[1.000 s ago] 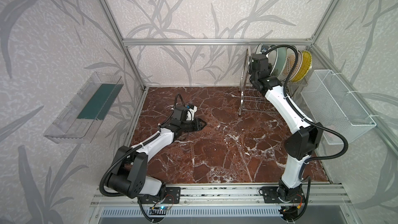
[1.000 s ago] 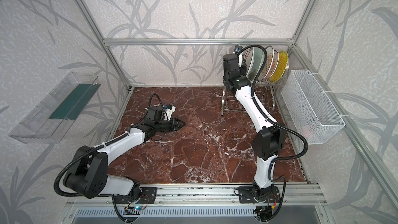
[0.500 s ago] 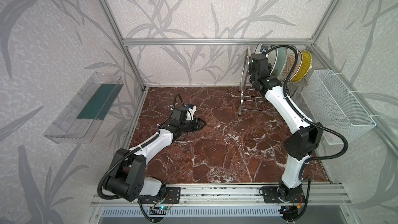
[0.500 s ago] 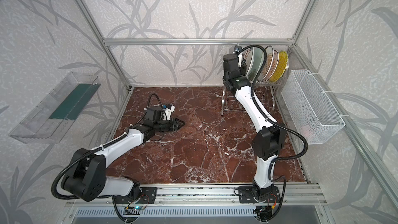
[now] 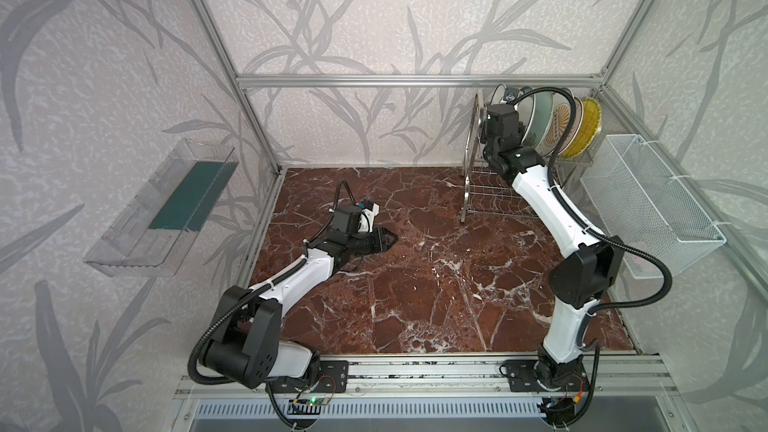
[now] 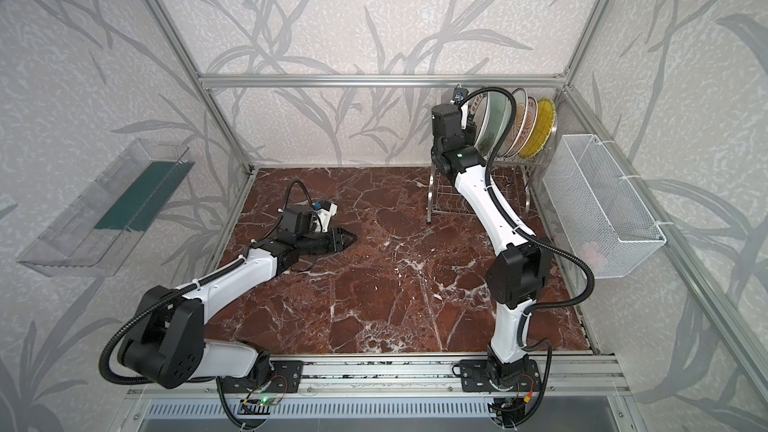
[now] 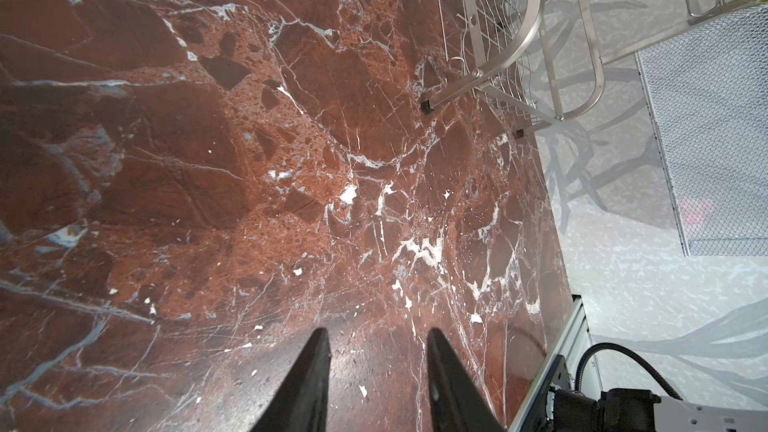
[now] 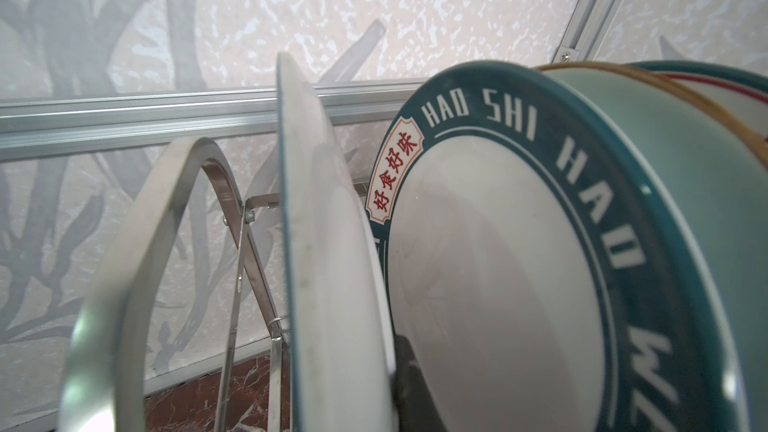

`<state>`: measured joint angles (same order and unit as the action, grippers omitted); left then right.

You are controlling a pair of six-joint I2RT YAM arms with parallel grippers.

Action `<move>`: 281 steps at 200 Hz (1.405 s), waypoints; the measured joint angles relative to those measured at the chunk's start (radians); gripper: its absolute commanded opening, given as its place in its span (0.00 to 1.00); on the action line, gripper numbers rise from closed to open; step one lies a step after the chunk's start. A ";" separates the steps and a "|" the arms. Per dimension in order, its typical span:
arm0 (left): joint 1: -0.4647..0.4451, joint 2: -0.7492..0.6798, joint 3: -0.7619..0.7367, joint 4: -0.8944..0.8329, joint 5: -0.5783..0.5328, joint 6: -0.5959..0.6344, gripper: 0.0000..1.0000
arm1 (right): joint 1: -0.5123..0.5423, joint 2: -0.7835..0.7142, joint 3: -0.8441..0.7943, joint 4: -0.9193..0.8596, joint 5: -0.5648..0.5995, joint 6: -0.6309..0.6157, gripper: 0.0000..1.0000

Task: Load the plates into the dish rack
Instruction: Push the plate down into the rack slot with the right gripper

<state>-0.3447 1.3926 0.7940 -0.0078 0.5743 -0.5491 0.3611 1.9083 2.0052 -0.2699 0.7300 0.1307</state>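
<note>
Right wrist view: right tool (image 8: 357, 376) is clamped narrow on a white plate (image 8: 316, 201). The plate stands on edge, face parallel to the lettered plate (image 8: 498, 263) just beside it. The dish rack (image 8: 137, 222) end arch is on its other side, so it looks to be in the upper tier's end slot. Plate foot is hidden, can't confirm it's seated.

Beyond: pale green plate (image 8: 648, 126), sunburst plates (image 6: 524, 126), yellow plate (image 6: 545, 124).

Left tool (image 7: 378, 371) is part open, empty, low over the bench (image 7: 208, 160) and well apart from the rack. The right arm owns this one.

Likely next: let go, back out along the plate's plane.
</note>
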 measured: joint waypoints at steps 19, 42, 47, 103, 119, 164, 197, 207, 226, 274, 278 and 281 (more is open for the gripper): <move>0.000 0.000 0.000 0.000 0.000 0.000 0.38 | -0.003 0.000 0.000 -0.015 -0.010 0.000 0.21; 0.000 0.000 0.000 0.000 0.000 0.000 0.38 | -0.005 0.002 -0.001 -0.045 -0.024 0.000 0.27; 0.000 0.000 0.000 0.000 0.000 0.000 0.38 | -0.005 0.002 -0.001 -0.049 -0.026 0.000 0.29; 0.000 0.000 0.000 0.000 0.000 0.000 0.38 | -0.007 0.002 -0.005 -0.058 -0.043 0.000 0.42; 0.000 0.000 0.000 0.000 0.000 0.000 0.38 | -0.009 0.002 -0.006 -0.058 -0.049 0.000 0.46; 0.000 0.000 0.000 0.000 0.000 0.000 0.38 | -0.014 0.002 -0.013 -0.058 -0.054 -0.001 0.56; 0.000 0.000 0.000 0.000 0.000 0.000 0.39 | -0.016 0.002 -0.013 -0.057 -0.068 -0.005 0.64; 0.000 0.000 0.000 0.000 0.000 0.000 0.39 | -0.016 0.002 -0.013 -0.057 -0.073 -0.005 0.66; 0.000 0.000 0.000 0.000 0.000 0.000 0.39 | -0.016 0.002 -0.013 -0.055 -0.084 -0.010 0.70; 0.000 0.000 0.000 0.000 0.000 0.000 0.41 | -0.020 0.002 -0.009 -0.049 -0.099 -0.033 0.74; 0.000 0.000 0.000 0.000 0.000 0.000 0.41 | -0.021 0.002 -0.007 -0.050 -0.100 -0.035 0.74; 0.000 0.000 0.000 0.000 0.000 0.000 0.41 | -0.021 0.002 -0.006 -0.049 -0.102 -0.037 0.74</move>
<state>-0.3447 1.3926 0.7940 -0.0078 0.5743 -0.5491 0.3401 1.9102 1.9991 -0.3191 0.6281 0.0940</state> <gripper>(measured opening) 0.407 0.738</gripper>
